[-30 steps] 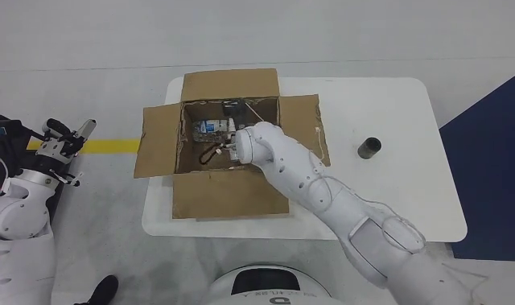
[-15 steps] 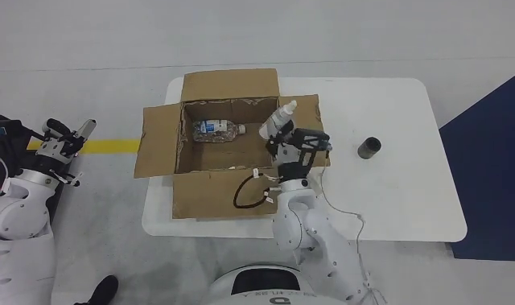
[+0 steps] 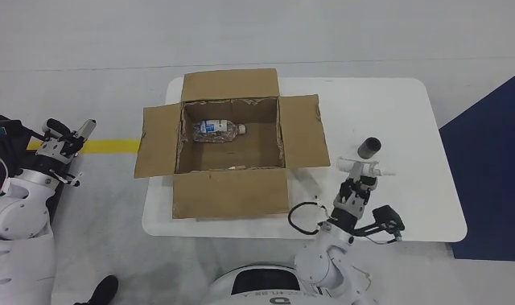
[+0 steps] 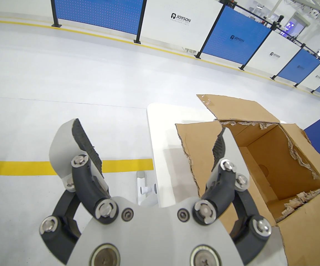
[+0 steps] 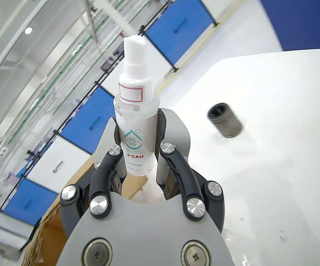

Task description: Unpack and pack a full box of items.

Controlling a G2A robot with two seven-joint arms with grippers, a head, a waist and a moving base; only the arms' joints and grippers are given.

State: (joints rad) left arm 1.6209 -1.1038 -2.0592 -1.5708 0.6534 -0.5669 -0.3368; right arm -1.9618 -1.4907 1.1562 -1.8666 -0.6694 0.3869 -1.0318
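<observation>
An open cardboard box (image 3: 232, 194) stands on the white table (image 3: 402, 120), flaps spread; a clear plastic bottle (image 3: 216, 129) lies inside near its far wall. My right gripper (image 5: 138, 137) is shut on a white spray bottle (image 5: 134, 103), held above the table to the right of the box; from above the spray bottle (image 3: 364, 168) points right, just in front of a small dark metal cylinder (image 3: 369, 148). That cylinder (image 5: 225, 124) lies on the table beyond the gripper. My left gripper (image 4: 148, 142) is open and empty, off the table's left side, the box (image 4: 262, 164) to its right.
The table's right half around the cylinder is bare white surface. A yellow floor line (image 3: 109, 146) runs left of the table. A blue panel (image 3: 491, 168) stands off the table's right edge.
The right arm lifted the spray bottle out of the box and carried it right and toward the front of the table. The left arm has stayed still.
</observation>
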